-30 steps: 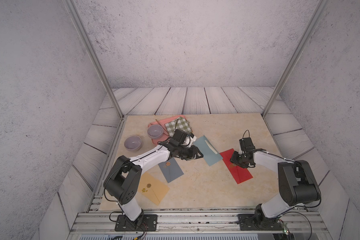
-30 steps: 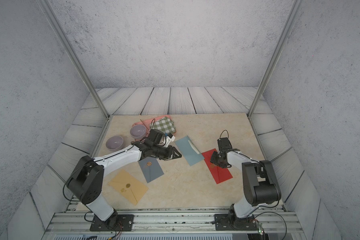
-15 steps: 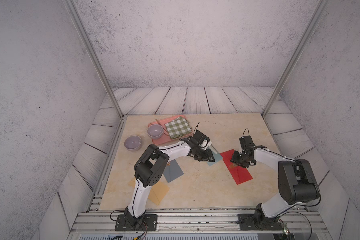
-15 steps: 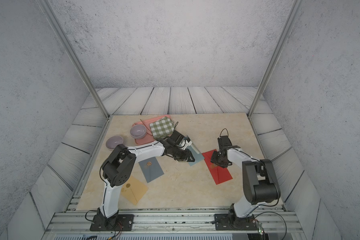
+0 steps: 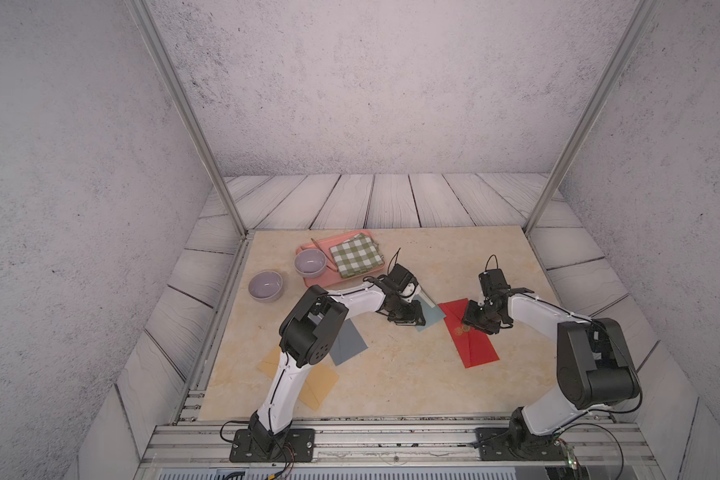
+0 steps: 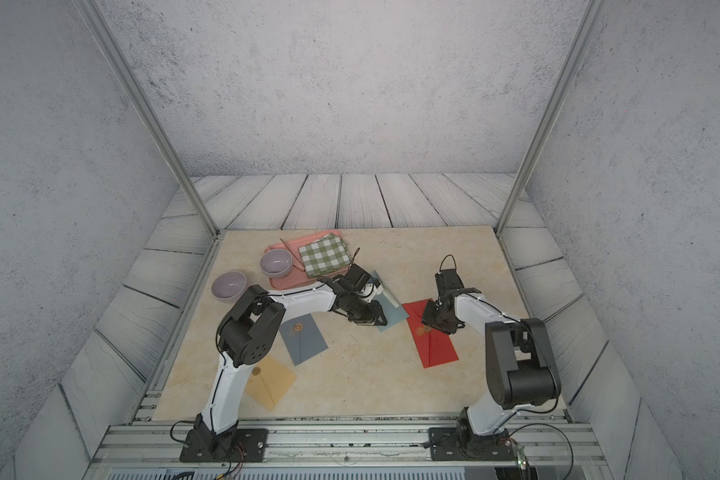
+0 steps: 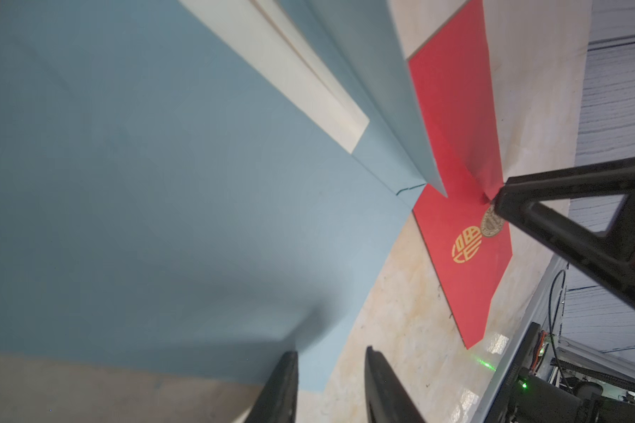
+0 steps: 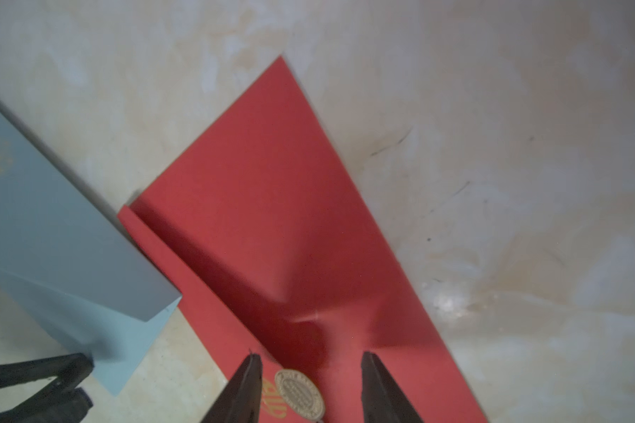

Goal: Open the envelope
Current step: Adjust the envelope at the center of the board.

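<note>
Red envelope [image 5: 474,345] lies flat on the table [image 5: 395,374], right of centre, its long axis running near to far with the near end swung a little to the right. Its flap [image 8: 272,219] hinges along the left long side and points right to a gold seal [image 8: 299,393]. The right gripper [image 8: 310,360] sits over that tip, fingers about half apart. They straddle the tip and the seal and clamp nothing that I can see. The flap looks creased and slightly raised there. The lift, as I judge it, goes up and toward the left, and the right arm is the nearer one.

The left gripper [image 7: 330,353], fingers narrowly apart and holding nothing, hovers at the near-left edge of a light blue envelope [image 7: 162,183]. That one lies just left of the red, already open with white paper showing.

Counted:
- four envelopes, including a grey-blue envelope [image 6: 304,338] and a tan envelope [image 6: 271,380]
- two bowls [image 5: 265,284]
- one tray [image 6: 294,280]
- one checked cloth [image 5: 356,254]
</note>
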Tool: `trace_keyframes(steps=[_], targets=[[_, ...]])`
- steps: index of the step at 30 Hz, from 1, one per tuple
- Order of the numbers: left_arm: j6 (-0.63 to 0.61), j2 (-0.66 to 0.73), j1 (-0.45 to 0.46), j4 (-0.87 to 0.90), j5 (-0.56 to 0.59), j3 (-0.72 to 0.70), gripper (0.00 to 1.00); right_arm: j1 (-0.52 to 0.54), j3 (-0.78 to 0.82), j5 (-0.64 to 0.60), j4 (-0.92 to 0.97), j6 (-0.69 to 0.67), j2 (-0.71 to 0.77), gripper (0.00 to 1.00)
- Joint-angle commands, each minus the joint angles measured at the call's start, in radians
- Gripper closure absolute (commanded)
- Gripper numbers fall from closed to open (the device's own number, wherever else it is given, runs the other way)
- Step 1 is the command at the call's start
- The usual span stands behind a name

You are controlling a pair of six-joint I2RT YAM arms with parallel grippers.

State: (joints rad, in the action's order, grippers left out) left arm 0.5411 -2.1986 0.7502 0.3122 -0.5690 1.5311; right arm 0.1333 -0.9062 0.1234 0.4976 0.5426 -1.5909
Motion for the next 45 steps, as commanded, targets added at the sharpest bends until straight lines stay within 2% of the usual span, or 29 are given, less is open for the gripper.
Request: trace_keyframes(steps=[1, 3, 5, 8, 14, 16, 19, 21, 25, 30, 37, 43, 45], targets=[[-0.014, -0.041, -0.019, 0.044, 0.045, 0.0, 0.66, -0.003, -0.002, 0.022, 0.006, -0.028, 0.033, 0.52], [-0.013, -0.039, -0.026, 0.037, 0.049, -0.011, 0.66, -0.004, 0.019, 0.14, -0.051, -0.042, 0.042, 0.52], [-0.018, -0.039, -0.032, 0.04, 0.053, -0.014, 0.66, -0.002, 0.033, 0.208, -0.091, -0.03, 0.043, 0.53], [-0.019, -0.042, -0.044, 0.048, 0.063, -0.024, 0.67, -0.003, 0.031, 0.173, -0.076, -0.025, 0.037, 0.54], [-0.02, -0.047, -0.056, 0.045, 0.064, -0.037, 0.68, -0.003, 0.0, 0.008, 0.013, -0.036, 0.058, 0.54], [-0.022, -0.047, -0.06, 0.053, 0.067, -0.037, 0.68, 0.0, -0.002, 0.049, 0.0, -0.06, 0.078, 0.53], [-0.023, -0.047, -0.067, 0.051, 0.078, -0.048, 0.69, 0.005, 0.006, 0.196, -0.045, -0.083, 0.088, 0.53], [-0.023, -0.046, -0.073, 0.051, 0.082, -0.052, 0.69, 0.01, 0.014, 0.224, -0.061, -0.076, 0.083, 0.55], [-0.026, -0.038, -0.087, 0.053, 0.086, -0.062, 0.69, 0.011, 0.016, 0.175, -0.039, -0.064, 0.08, 0.58], [-0.033, -0.033, -0.1, 0.057, 0.081, -0.066, 0.69, 0.01, -0.002, 0.223, -0.036, -0.072, -0.023, 0.6], [-0.052, -0.011, -0.126, 0.073, 0.097, -0.086, 0.69, 0.01, -0.026, 0.062, 0.028, -0.025, -0.105, 0.61], [-0.074, 0.037, -0.153, 0.083, 0.102, -0.11, 0.68, 0.011, -0.043, 0.041, 0.076, -0.008, -0.123, 0.61], [-0.082, 0.057, -0.154, 0.083, 0.094, -0.115, 0.67, 0.012, -0.043, 0.067, 0.071, -0.015, -0.127, 0.61]])
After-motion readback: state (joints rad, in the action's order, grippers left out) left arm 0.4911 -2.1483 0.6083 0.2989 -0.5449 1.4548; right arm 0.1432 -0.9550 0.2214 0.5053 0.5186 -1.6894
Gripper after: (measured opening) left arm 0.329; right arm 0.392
